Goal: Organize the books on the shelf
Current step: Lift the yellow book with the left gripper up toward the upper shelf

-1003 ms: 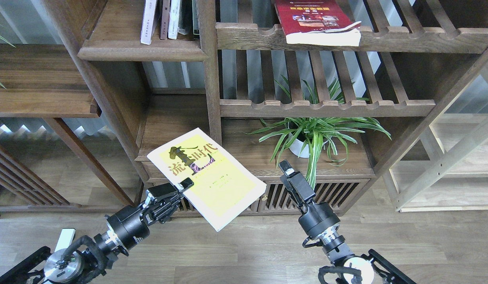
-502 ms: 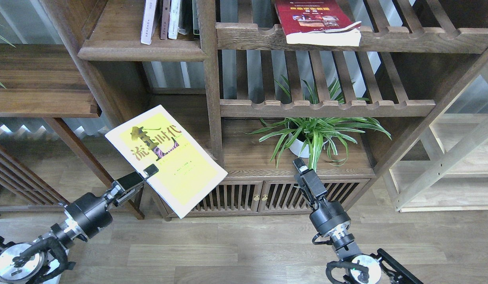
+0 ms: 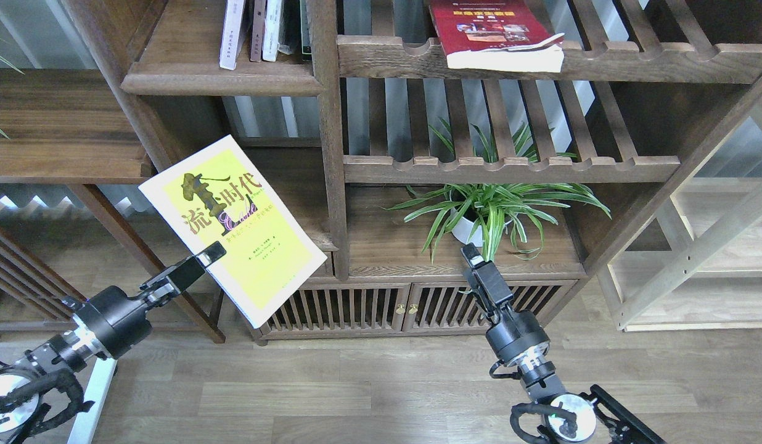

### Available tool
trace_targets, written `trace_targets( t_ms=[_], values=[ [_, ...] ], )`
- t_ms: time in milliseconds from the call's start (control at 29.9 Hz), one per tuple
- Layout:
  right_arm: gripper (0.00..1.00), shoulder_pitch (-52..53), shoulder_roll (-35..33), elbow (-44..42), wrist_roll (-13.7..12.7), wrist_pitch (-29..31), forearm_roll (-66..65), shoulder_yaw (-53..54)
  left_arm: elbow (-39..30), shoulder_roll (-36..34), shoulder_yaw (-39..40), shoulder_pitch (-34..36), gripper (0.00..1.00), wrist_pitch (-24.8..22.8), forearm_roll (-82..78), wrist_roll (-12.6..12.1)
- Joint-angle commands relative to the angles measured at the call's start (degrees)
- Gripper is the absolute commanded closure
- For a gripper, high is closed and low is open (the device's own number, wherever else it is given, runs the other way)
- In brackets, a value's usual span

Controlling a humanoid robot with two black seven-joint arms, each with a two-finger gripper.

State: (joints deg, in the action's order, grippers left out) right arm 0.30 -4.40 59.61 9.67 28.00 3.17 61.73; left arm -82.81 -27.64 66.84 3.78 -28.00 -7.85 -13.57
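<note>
My left gripper (image 3: 212,254) is shut on the lower left edge of the bright yellow-green book (image 3: 236,228), which hangs tilted in the air in front of the left bay of the bookcase. Above it is the dark-brown shelf (image 3: 221,83) with a rounded front lip. A pale lavender-white book (image 3: 233,34) stands upright there beside narrower volumes. The dark red book (image 3: 489,28) lies flat on the upper slatted rack, overhanging its rail. My right gripper (image 3: 473,254) points up in front of the plant, seen dark and end-on, holding nothing.
A potted spider plant (image 3: 489,213) sits on the cabinet top just behind my right gripper. A vertical post (image 3: 331,154) divides the bays right of the held book. A wide dark board (image 3: 60,154) juts out at left. Pale shelving (image 3: 714,246) stands at right.
My left arm has carried the yellow-green book up and to the left. My right gripper has drifted slightly right.
</note>
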Motion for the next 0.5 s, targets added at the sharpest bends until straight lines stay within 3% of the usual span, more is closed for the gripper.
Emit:
trace_targets(
  t_ms=[0,234,468],
  values=[
    [0.01,0.05,0.00,-0.28,-0.01,0.00,0.00,-0.03,-3.22,-0.31,3.90,-2.81,1.00,0.00,-5.41,-0.23],
    [0.01,0.13,0.18,-0.46,-0.01,0.00,0.00,-0.11,-5.96,-0.13,11.28,-6.15,0.99,0.00,-10.87,-0.14],
    [0.01,0.75,0.44,-0.46,-0.01,0.00,0.00,-0.20,-5.96,-0.04,12.43,-6.60,0.99,0.00,-10.61,-0.75]
  ],
)
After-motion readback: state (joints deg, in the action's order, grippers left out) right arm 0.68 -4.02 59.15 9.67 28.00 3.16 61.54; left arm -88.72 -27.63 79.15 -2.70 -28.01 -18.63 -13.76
